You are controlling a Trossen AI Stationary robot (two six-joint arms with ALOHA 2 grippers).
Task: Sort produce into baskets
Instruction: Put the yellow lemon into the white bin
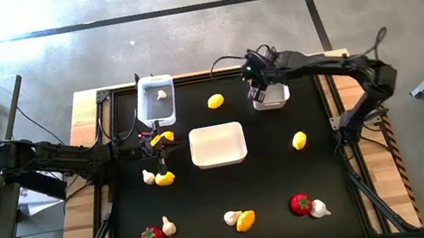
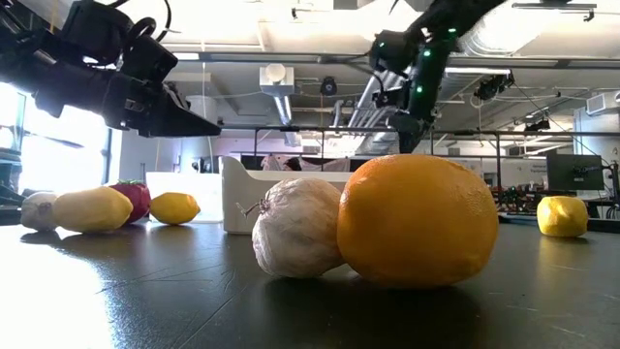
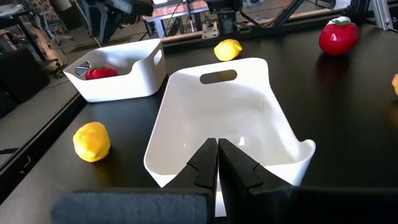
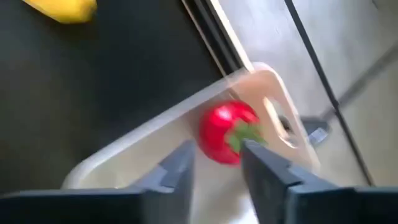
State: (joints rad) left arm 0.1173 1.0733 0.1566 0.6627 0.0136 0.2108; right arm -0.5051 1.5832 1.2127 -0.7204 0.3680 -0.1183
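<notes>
High: R gripper (image 1: 257, 86) over far-right bin (image 1: 271, 96); L gripper (image 1: 157, 143) beside center bin (image 1: 218, 146).
Low: garlic (image 2: 297, 227) touching orange lemon (image 2: 417, 220), foreground.
L wrist: fingers (image 3: 202, 163) together.
R wrist: glossy red fruit (image 4: 227, 132), green top, in bin; jaws apart, not gripping.

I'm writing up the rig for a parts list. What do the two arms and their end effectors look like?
Both arms are dark, jointed and slim, with black cables looping along them. The right arm shows small green indicator lights near its wrist. The left end effector and right end effector each have two flat, dark, wedge-shaped fingers.
</notes>
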